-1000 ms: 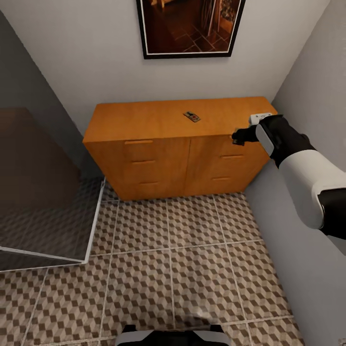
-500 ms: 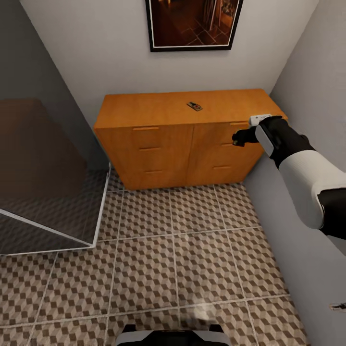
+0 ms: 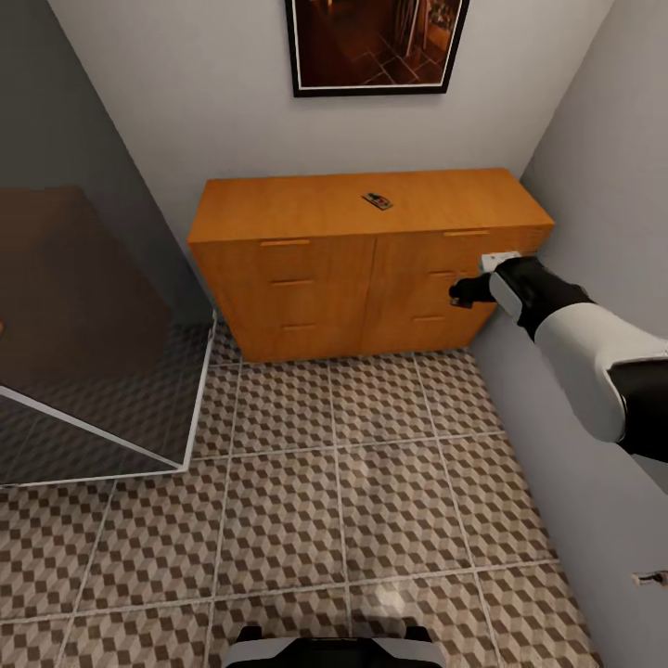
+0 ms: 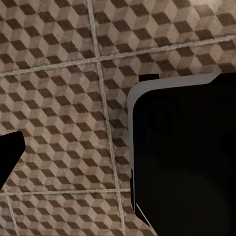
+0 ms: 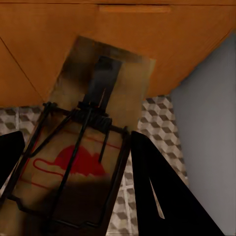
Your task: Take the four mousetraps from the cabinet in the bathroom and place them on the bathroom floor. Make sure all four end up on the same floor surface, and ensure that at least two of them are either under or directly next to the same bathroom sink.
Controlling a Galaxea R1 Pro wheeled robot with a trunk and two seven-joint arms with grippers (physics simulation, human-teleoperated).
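A: What sits between the right gripper (image 5: pixel 73 162) jaws?

B: A mousetrap (image 5: pixel 83 147), clamped between the two dark fingers (image 5: pixel 157 191). Its tan board, black wire and red mouse mark fill the right wrist view. In the head view that gripper (image 3: pixel 461 292) hangs in front of the cabinet (image 3: pixel 306 209), at its right-hand drawers, and the trap there is too small to make out.

A: And the left gripper?

B: In the left wrist view a large black body with a pale edge (image 4: pixel 187 157) blocks much of the frame, with a dark tip at the other edge; I cannot tell how its jaws stand. Under it lies the bathroom floor (image 4: pixel 64 98), cube-patterned tiles with pale grout.

A: The room?

B: The same tiling (image 3: pixel 371 482) runs from the robot's base to the cabinet foot. The cabinet stands against the far pale wall, its right end against the grey side wall. A dark-framed picture (image 3: pixel 376 46) hangs above it, cut off by the frame's top. A glass panel (image 3: pixel 93 353) with a pale edge stands to the left.

A: Anything on the cabinet?

B: A second mousetrap (image 3: pixel 377 200) lies on top, right of centre; the drawers are shut
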